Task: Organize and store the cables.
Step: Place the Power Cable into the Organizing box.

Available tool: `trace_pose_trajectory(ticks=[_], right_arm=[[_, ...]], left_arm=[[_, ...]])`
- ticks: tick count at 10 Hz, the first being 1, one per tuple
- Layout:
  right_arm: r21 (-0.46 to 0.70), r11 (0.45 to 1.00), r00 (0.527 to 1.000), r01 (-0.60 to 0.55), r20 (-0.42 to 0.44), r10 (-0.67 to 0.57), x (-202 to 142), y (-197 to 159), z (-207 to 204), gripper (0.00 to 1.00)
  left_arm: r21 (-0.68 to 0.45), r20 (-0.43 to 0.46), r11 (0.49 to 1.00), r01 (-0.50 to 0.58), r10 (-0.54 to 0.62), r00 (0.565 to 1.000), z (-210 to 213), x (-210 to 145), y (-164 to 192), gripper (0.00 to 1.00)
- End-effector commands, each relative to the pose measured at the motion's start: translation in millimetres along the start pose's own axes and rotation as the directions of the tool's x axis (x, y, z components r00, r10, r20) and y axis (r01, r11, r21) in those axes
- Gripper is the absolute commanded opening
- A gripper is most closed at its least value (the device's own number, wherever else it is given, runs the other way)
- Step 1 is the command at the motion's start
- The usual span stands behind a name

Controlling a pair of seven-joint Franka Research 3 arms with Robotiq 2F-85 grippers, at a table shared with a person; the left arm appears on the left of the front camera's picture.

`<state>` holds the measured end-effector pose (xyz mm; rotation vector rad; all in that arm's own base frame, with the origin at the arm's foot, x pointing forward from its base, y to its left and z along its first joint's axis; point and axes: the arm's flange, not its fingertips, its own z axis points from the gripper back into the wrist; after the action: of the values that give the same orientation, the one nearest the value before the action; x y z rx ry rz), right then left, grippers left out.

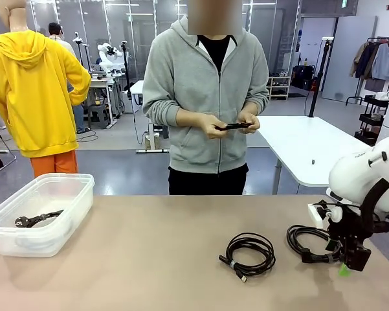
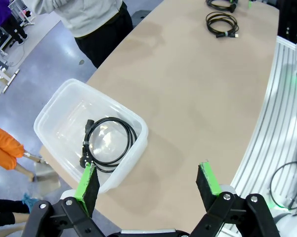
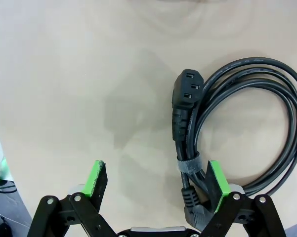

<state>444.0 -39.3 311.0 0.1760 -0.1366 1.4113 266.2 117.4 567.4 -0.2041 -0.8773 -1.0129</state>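
Observation:
Three coiled black cables show. One cable lies inside the clear plastic bin at the table's left end. A thinner coil rests mid-table. A power-cord coil, bound with a strap, lies at the right. My right gripper hovers low beside that coil, open, with one green pad over the strapped bundle. High over the bin's near edge, my left gripper is open and holds nothing.
A person in a grey hoodie stands at the far side, both hands holding a small black item. The tan table has open room between bin and coils. A white table stands behind.

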Motion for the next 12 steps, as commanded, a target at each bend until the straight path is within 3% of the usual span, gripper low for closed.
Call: trace_pose_trajectory(ticks=[1, 2, 3, 6, 9, 12], right_arm=[[-0.011, 0.999, 1.000, 0.031, 0.003, -0.031, 4.9, -6.9, -10.3, 1.00], [-0.016, 0.999, 1.000, 0.031, -0.001, -0.031, 5.4, -9.8, -13.5, 1.00], [-0.014, 0.999, 0.999, 0.032, -0.005, -0.032, 4.9, -13.2, -16.5, 0.84], [-0.018, 0.999, 0.999, 0.040, -0.029, -0.041, 4.7, -19.7, -19.7, 0.00], [-0.022, 0.999, 0.998, 0.043, -0.047, -0.044, 6.2, -21.6, -19.3, 0.03], [-0.042, 0.999, 0.999, 0.031, -0.035, -0.033, 12.5, -19.3, -3.8, 0.00]], left_arm=[[0.016, -0.017, 1.000, 0.004, -0.004, 1.000, -0.6, 2.7, 1.2, 1.00], [0.016, -0.017, 1.000, 0.004, -0.004, 1.000, -0.6, 2.7, 1.2, 1.00], [0.016, -0.017, 1.000, 0.004, -0.004, 1.000, -0.6, 2.7, 1.2, 1.00], [0.016, -0.017, 1.000, 0.004, -0.004, 1.000, -0.6, 2.7, 1.2, 1.00], [0.016, -0.017, 1.000, 0.004, -0.004, 1.000, -0.6, 2.7, 1.2, 1.00], [0.016, -0.017, 1.000, 0.004, -0.004, 1.000, -0.6, 2.7, 1.2, 1.00]])
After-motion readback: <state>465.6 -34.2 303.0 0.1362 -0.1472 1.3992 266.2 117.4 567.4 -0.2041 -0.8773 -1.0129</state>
